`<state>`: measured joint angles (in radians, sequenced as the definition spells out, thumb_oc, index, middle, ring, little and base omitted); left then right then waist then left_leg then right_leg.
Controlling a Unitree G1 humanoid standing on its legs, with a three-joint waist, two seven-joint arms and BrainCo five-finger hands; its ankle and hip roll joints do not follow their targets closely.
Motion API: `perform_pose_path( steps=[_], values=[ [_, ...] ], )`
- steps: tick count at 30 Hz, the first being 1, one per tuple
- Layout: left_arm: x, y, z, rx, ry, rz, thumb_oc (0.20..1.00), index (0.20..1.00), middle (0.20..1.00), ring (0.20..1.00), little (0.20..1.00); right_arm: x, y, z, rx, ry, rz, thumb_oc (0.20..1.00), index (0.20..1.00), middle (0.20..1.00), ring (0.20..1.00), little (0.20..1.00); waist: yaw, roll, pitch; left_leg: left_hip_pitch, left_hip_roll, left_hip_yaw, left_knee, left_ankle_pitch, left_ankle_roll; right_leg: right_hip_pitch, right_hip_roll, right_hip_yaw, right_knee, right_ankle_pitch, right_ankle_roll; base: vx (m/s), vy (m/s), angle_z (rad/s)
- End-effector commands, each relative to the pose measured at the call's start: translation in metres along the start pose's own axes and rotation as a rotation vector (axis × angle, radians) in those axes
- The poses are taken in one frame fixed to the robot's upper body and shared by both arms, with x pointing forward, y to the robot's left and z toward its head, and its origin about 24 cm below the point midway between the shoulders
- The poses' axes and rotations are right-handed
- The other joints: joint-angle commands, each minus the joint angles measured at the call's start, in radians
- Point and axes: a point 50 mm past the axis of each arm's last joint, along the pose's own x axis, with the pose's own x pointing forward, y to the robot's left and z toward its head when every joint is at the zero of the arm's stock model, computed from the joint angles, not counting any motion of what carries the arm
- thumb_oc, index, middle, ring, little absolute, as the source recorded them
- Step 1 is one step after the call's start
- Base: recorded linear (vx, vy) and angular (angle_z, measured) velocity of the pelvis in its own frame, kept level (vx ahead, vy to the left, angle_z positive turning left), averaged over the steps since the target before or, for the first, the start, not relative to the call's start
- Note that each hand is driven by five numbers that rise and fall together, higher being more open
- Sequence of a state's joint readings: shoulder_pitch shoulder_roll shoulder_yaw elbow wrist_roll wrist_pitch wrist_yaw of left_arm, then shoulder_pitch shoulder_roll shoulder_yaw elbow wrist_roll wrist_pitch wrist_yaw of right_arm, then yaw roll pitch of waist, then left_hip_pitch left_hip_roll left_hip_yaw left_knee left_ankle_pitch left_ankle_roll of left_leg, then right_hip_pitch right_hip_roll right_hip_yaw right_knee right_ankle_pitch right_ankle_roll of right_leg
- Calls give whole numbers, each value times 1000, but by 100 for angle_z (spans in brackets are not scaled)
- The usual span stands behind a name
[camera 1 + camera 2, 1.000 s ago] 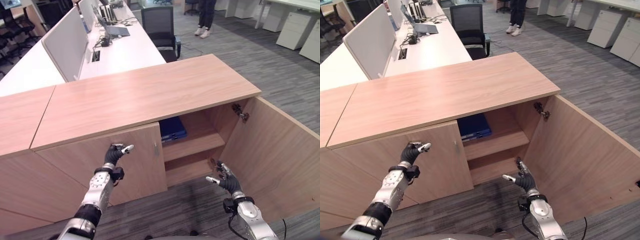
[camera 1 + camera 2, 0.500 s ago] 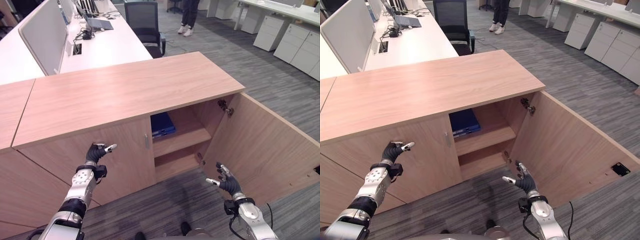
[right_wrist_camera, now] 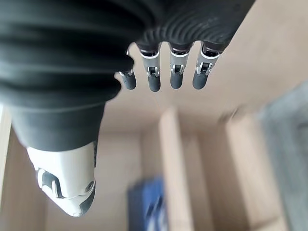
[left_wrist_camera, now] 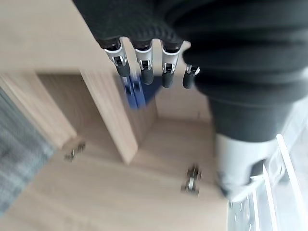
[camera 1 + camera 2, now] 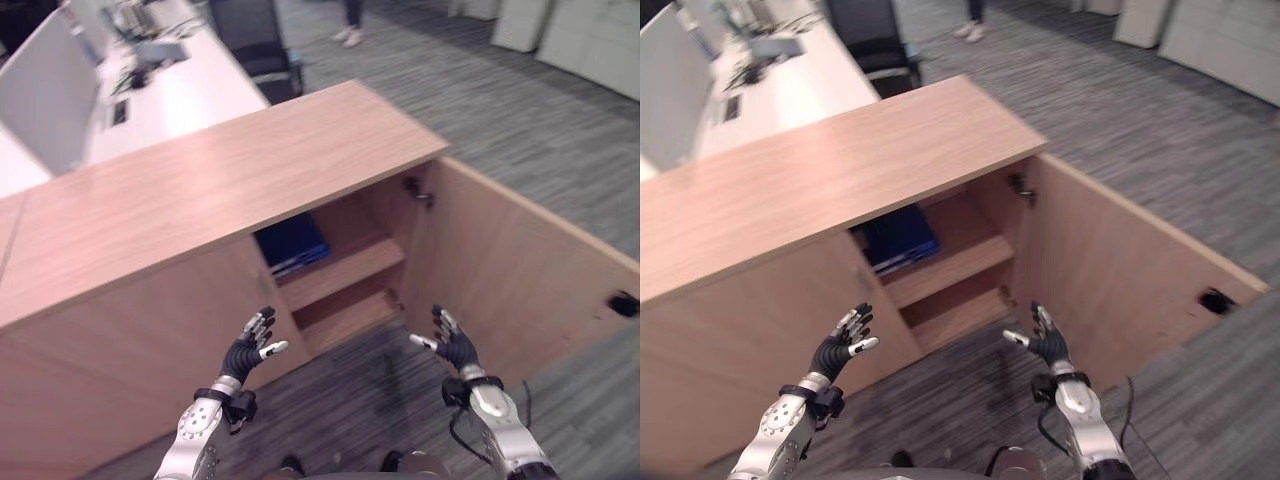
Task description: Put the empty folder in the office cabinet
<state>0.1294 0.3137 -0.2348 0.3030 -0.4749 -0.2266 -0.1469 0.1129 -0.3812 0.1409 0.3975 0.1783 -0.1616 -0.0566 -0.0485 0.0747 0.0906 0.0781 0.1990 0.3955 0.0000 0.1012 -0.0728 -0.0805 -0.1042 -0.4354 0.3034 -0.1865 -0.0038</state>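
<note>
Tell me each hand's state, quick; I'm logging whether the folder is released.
Left hand: open, holding nothing.
Right hand: open, holding nothing.

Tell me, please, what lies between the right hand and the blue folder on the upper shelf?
Nothing: in the left eye view the right hand and blue folder have only open air and shelf edge between them.

Left hand (image 5: 249, 352): I see it off the closed door's face now, lower, fingers spread, toward 6 o'clock.
Right hand (image 5: 451, 345): barely shifted, fingers still splayed.
</note>
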Motion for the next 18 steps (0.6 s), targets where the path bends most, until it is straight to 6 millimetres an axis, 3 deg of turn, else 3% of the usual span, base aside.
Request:
perform_pose_path(
  steps=[1,3,4,7,8,10,14,18],
  values=[
    [22,-1,38,34,-158,-39,1000,1000,1000,1000,1000,13,1,34,110,-158,-13,1000,1000,1000,1000,1000,-20,-58,14,-38,-25,2,192,-48,-51,175,-43,207,-352,182,140,-2,-106,-20],
    [22,0,39,34,-161,-30,1000,1000,1000,1000,1000,15,-2,37,105,-165,-18,1000,1000,1000,1000,1000,-15,-55,23,-61,-12,-33,233,-15,-67,175,-34,232,-373,186,134,17,-1,-65],
    [22,0,36,30,-160,-11,1000,1000,1000,1000,1000,18,-1,37,99,-160,-17,1000,1000,1000,1000,1000,-8,-58,24,-62,-40,-128,199,-33,-61,170,-40,277,-385,179,145,63,69,-124],
    [23,-2,31,15,-150,7,1000,1000,1000,1000,1000,16,-4,27,107,-120,-26,1000,1000,1000,1000,1000,-13,-57,13,-27,-81,-215,65,-105,-38,156,-47,320,-379,189,163,41,42,-101],
    [23,-3,31,15,-150,7,1000,1000,1000,1000,1000,16,-4,27,107,-119,-26,1000,1000,1000,1000,1000,-12,-57,13,-24,-82,-215,60,-103,-37,157,-48,320,-379,188,164,54,14,-29],
    [20,1,30,32,-145,9,1000,1000,1000,1000,1000,11,-14,4,94,-24,-78,1000,1000,1000,1000,1000,-34,-58,-11,29,-94,-180,-6,-109,-26,153,-49,330,-379,205,169,98,20,-22],
    [17,5,30,40,-142,18,1000,1000,1000,1000,1000,8,-21,-9,107,31,-131,1000,1000,1000,1000,1000,-37,-60,-11,63,-102,-160,-45,-109,-17,156,-50,337,-376,214,175,30,21,-7],
    [13,15,33,49,-143,31,1000,1000,1000,1000,1000,0,-49,-27,124,113,-262,1000,1000,1000,1000,1000,-40,-67,-16,86,-112,-148,-72,-115,-4,156,-55,339,-370,222,184,2,18,0]
  ],
)
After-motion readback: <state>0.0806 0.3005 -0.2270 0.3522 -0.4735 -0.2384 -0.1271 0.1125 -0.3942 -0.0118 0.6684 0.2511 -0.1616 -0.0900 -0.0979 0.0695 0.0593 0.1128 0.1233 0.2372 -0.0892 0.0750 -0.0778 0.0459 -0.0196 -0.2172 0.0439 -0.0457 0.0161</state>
